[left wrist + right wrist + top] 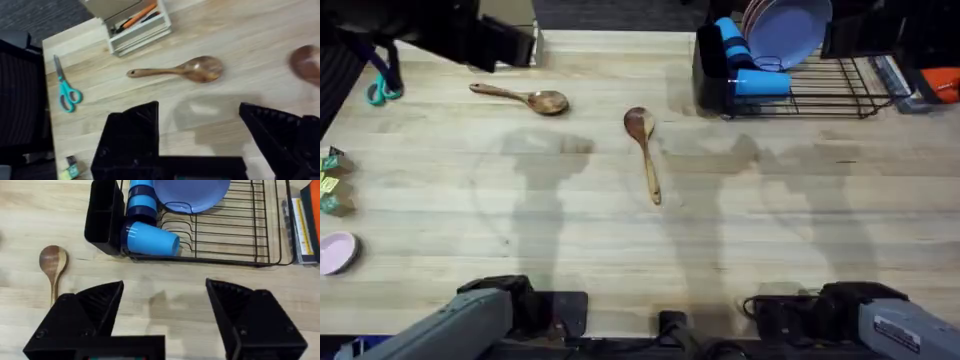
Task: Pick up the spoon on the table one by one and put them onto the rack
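Observation:
Two brown wooden spoons lie on the table [520, 230]. One spoon [520, 97] rests at the far left, bowl to the right, also in the left wrist view [180, 70]. The other spoon [643, 150] lies mid-table, bowl pointing away, also in the right wrist view [52, 265]. The black wire rack [820, 85] stands at the far right with a black caddy [708, 70], seen closer as rack [235, 235] and caddy [102, 215]. My left gripper [200, 125] is open above bare table. My right gripper [165, 305] is open too, short of the rack.
Blue cups [750, 70] and blue plates [785, 30] sit in the rack. Teal scissors [382, 90] lie at the far left edge, a small tray box [135, 25] behind the left spoon. A pink dish [335, 252] and small packets [332, 185] sit at the left edge.

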Controlling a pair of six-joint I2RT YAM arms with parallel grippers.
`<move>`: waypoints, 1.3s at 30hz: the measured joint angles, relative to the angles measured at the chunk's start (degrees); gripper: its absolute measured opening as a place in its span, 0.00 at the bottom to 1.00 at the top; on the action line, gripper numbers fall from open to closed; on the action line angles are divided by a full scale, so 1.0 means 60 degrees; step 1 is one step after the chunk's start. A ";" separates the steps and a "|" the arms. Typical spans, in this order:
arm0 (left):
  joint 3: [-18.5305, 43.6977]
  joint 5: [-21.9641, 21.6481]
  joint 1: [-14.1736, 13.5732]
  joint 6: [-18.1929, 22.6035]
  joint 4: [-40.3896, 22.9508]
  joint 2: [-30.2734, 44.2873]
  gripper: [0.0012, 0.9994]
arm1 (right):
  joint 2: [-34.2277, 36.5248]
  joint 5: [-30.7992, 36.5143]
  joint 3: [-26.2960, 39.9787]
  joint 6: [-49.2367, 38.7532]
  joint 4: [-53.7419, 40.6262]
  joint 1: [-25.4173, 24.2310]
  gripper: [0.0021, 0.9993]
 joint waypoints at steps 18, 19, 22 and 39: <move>0.0000 0.1794 0.2912 0.2746 0.2704 0.2801 0.99 | -0.0003 0.0000 0.0000 0.0000 -0.0002 0.0000 0.99; 0.0000 0.1863 0.2912 0.2873 0.2847 0.2891 0.99 | 0.0000 0.0000 0.0000 0.0000 0.0001 0.0000 0.99; 0.0000 0.3121 0.2912 0.5309 0.2935 0.3880 0.99 | 0.0013 -0.0001 0.0000 0.0000 -0.0015 0.0000 0.99; 0.0000 0.4549 0.2912 0.8249 0.4666 0.5876 0.99 | 0.0521 0.0000 0.0011 0.0000 -0.0075 0.0000 0.99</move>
